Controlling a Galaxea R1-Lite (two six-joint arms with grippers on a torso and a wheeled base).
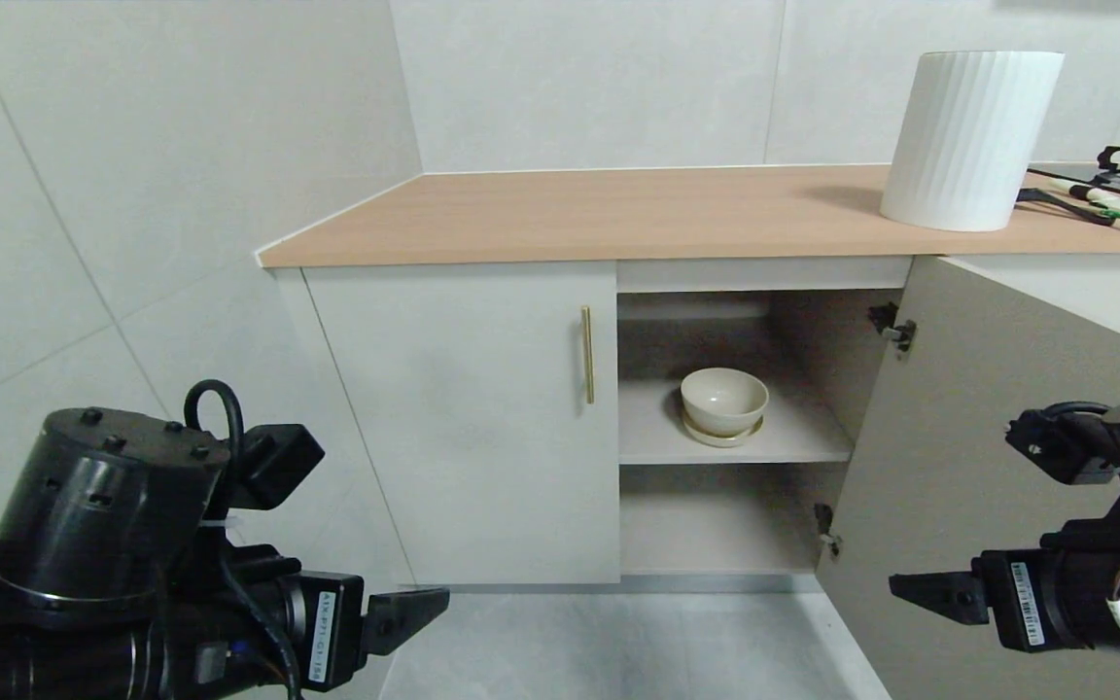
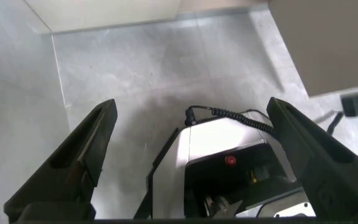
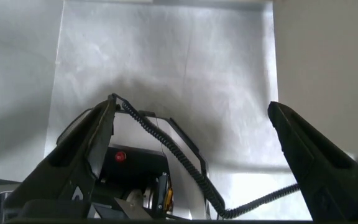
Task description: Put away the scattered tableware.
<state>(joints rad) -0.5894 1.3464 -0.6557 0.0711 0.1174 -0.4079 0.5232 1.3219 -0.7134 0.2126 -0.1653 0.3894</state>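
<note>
A beige bowl sits on a small beige plate on the middle shelf of the open cabinet. My left gripper hangs low at the left, well in front of the cabinet and apart from the bowl. In the left wrist view the left gripper is open over the floor with nothing between its fingers. My right gripper is low at the right, beside the open door. Seen from its own wrist, the right gripper is also open and holds nothing.
The cabinet's right door stands swung open toward me; the left door with a brass handle is closed. On the wooden countertop stand a white ribbed cylinder and some utensils. A tiled wall is on the left.
</note>
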